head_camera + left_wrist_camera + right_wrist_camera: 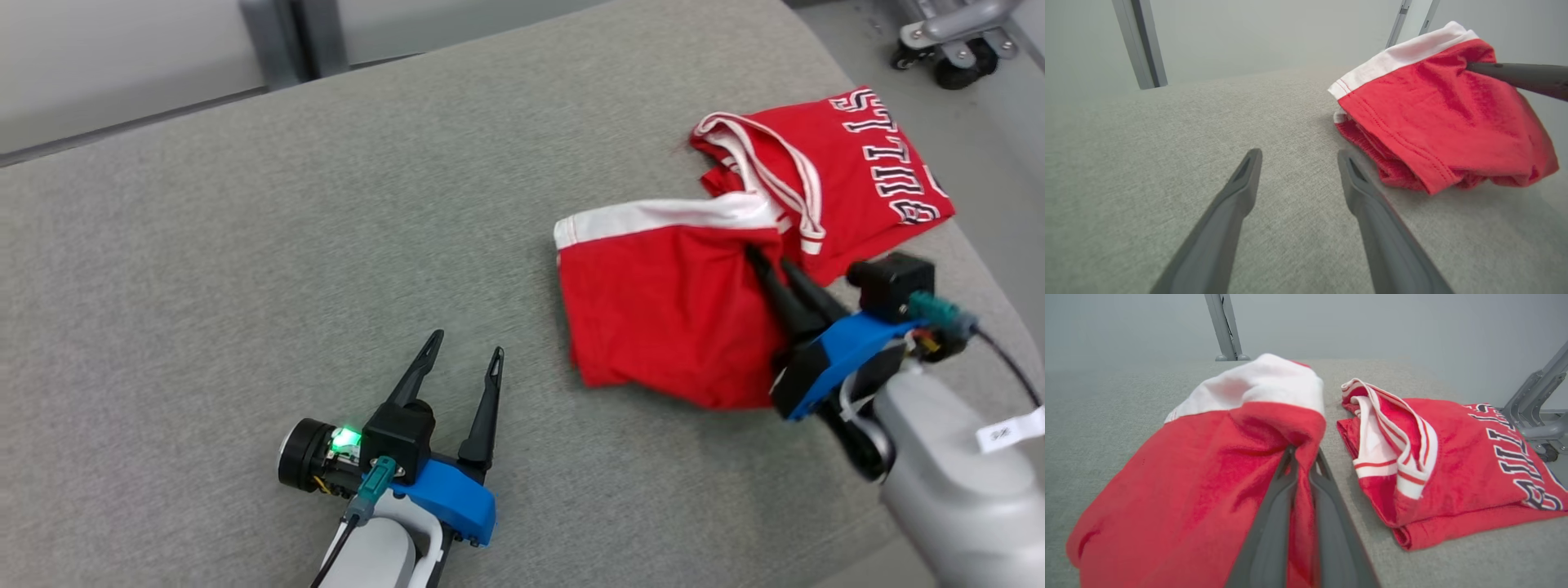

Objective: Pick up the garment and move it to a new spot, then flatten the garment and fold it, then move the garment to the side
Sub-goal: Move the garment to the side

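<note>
Surface: a grey woven fabric surface [245, 245] spans the scene, with a pale wall and a grey metal post [282, 41] behind its far edge.
Garment: a red cloth garment with a white band [661, 318] lies bunched on the right half of the surface. Its white band faces the far side and its lower edge rests on the fabric. Its right part is raised where it is pinched.
Right gripper: the right gripper [763, 260] has its two dark fingers pressed together on a fold of the garment, just below the white band. In the right wrist view the cloth drapes over both fingers.
Left gripper: the left gripper [467, 344] has its fingers spread apart and holds nothing. It sits low over bare surface to the left of the garment, near it but not touching.
Second item: a red jersey with white-and-red trim and dark lettering [849, 171] lies folded just beside the garment, by the surface's right edge. The right wrist view shows a strip of bare surface between the two.
Background: a grey wheeled metal frame [955, 41] stands off the surface, past the far right corner.
</note>
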`<state>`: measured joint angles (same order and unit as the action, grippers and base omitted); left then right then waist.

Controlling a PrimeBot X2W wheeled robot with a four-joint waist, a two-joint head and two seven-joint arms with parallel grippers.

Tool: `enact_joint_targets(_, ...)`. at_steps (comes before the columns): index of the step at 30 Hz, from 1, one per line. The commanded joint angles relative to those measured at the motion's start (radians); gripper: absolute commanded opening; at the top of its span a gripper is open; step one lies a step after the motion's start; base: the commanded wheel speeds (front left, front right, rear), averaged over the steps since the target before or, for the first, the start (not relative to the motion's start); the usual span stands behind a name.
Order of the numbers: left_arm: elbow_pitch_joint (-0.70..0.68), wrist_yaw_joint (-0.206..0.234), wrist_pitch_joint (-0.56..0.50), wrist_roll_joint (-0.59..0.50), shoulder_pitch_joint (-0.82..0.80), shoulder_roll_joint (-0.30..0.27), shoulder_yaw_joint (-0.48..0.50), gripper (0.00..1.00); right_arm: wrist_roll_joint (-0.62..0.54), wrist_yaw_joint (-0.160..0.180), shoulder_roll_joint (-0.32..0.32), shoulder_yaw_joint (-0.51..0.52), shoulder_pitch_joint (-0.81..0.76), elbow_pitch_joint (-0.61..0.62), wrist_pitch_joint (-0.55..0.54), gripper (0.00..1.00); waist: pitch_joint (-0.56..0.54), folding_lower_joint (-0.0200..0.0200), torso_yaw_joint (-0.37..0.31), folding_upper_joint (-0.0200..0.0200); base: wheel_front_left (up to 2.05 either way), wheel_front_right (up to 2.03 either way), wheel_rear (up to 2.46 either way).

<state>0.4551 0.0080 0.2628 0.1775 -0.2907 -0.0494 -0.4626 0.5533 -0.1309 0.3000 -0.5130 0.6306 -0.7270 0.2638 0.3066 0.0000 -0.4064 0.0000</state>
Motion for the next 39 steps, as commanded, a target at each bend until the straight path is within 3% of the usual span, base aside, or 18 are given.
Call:
enact_joint_targets(1, 0.002, 0.004, 0.002, 0.001, -0.023, -0.002, -0.003, 1.0, 0.009, 0.0, 0.045, -0.026, 0.047, -0.019, 0.0, 0.0, 0.026, 0.0, 0.035, 0.0, 0.0, 0.0, 0.0)
enact_joint_targets(12, 0.007, 0.017, 0.002, 0.006, -0.005, -0.004, -0.05, 1.0, 0.133, 0.0, 0.37, -0.228, 0.268, -0.135, -0.086, 0.0, 0.083, 0.0, 0.152, 0.0, 0.0, 0.0, 0.0)
enact_joint_targets(20, 0.002, 0.03, 0.0, -0.001, -0.021, -0.011, -0.061, 1.0, 0.207, 0.0, 0.488, -0.273, 0.336, -0.241, -0.118, 0.0, 0.114, 0.0, 0.211, 0.0, 0.0, 0.0, 0.0)
enact_joint_targets(21, 0.001, 0.032, 0.0, -0.002, -0.024, -0.011, -0.06, 1.0, 0.208, 0.001, 0.497, -0.265, 0.348, -0.268, -0.102, 0.2, 0.118, 0.0, 0.217, 0.0, 0.0, 0.0, 0.0)
enact_joint_targets(22, 0.002, 0.034, -0.001, -0.003, -0.027, -0.012, -0.058, 1.0, 0.205, 0.001, 0.498, -0.258, 0.358, -0.298, -0.089, 0.35, 0.12, 0.0, 0.222, 0.0, 0.0, 0.0, 0.0)
enact_joint_targets(23, 0.002, 0.036, -0.001, -0.005, -0.029, -0.013, -0.056, 1.0, 0.199, 0.001, 0.493, -0.252, 0.366, -0.331, -0.076, 1.0, 0.122, 0.0, 0.226, 0.0, 0.0, 0.0, 0.0)
enact_joint_targets(27, 0.003, 0.043, -0.001, -0.012, -0.033, -0.014, -0.044, 1.0, 0.17, 0.0, 0.461, -0.197, 0.421, -0.47, -0.015, 1.0, 0.128, 0.0, 0.235, 0.0, 0.0, 0.0, 0.0)
enact_joint_targets(30, -0.005, 0.054, -0.001, -0.016, -0.035, -0.015, -0.029, 1.0, 0.128, 0.0, 0.432, -0.139, 0.466, -0.494, 0.001, 1.0, 0.127, 0.0, 0.235, 0.0, 0.0, 0.0, 0.0)
enact_joint_targets(34, -0.02, 0.069, 0.0, -0.025, -0.039, -0.012, -0.003, 1.0, 0.036, 0.0, 0.393, 0.025, 0.438, -0.35, 0.001, 1.0, 0.122, 0.0, 0.23, 0.0, 0.0, 0.0, 0.0)
enact_joint_targets(39, -0.047, 0.086, 0.0, -0.03, -0.032, -0.006, 0.038, 1.0, -0.102, 0.0, 0.258, 0.28, 0.283, -0.099, 0.001, 1.0, 0.102, 0.0, 0.233, 0.0, 0.0, 0.0, 0.0)
